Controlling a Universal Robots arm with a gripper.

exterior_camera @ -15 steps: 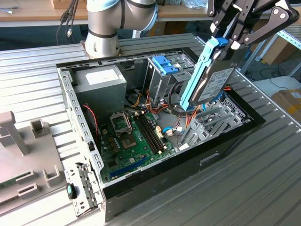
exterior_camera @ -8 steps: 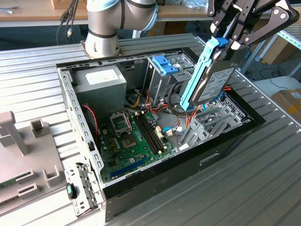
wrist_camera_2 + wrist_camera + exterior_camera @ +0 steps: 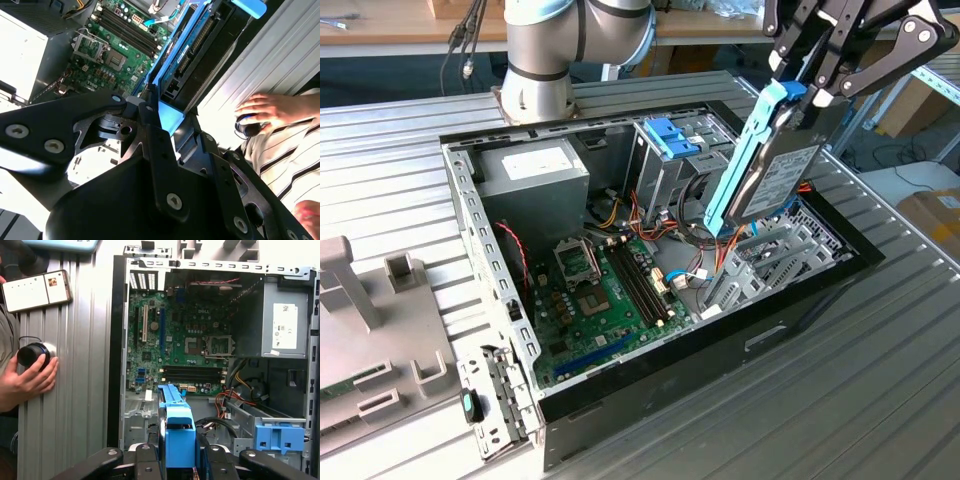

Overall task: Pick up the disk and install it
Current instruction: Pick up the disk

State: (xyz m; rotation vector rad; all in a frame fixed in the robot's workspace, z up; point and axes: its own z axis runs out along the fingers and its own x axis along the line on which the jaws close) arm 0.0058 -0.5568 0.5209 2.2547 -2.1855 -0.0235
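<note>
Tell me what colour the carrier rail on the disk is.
Light blue; the carrier rail framing the disk shows best in the exterior view.

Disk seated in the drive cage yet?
No, in the exterior view the gripper holds the disk tilted in the air above the open computer case.

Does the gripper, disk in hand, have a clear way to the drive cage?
Likely yes: the gripper holds the disk tilted above the open case, beside the drive cage, nothing between them. Loose cables below might snag.
</note>
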